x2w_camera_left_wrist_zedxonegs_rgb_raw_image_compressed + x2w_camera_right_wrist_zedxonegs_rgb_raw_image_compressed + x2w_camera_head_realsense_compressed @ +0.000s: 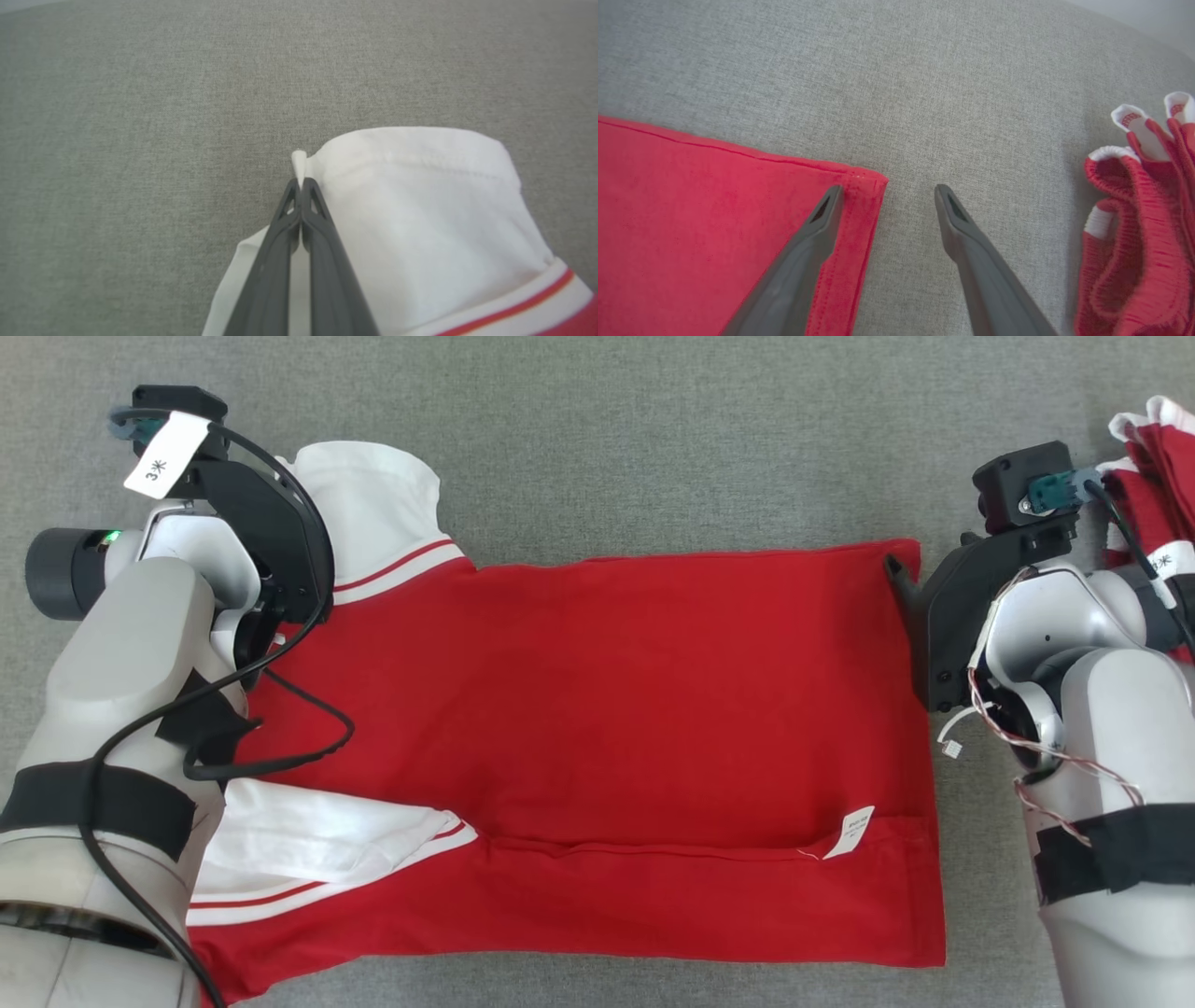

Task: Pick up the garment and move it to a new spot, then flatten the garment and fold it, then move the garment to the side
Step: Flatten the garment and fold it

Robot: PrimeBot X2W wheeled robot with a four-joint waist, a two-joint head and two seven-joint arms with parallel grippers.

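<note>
The garment [607, 691] is a red shirt with white sleeves, spread flat across the grey fabric surface [653, 448]. My left gripper [299, 184] is shut on the edge of the far white sleeve [420, 210], and a tip of white cloth pokes out past its fingertips. My right gripper [889, 187] is open at the garment's far right hem corner [864, 186]. One finger [817, 233] lies over the red cloth and the other [971, 242] over bare surface. In the head view one dark right finger [898, 571] shows at that corner. A white label [851, 831] sits near the hem.
A pile of other red and white clothes [1134, 233] lies just right of my right gripper, at the right edge of the head view [1158, 467]. Grey surface stretches beyond the garment. My left forearm [121, 663] covers the garment's left end.
</note>
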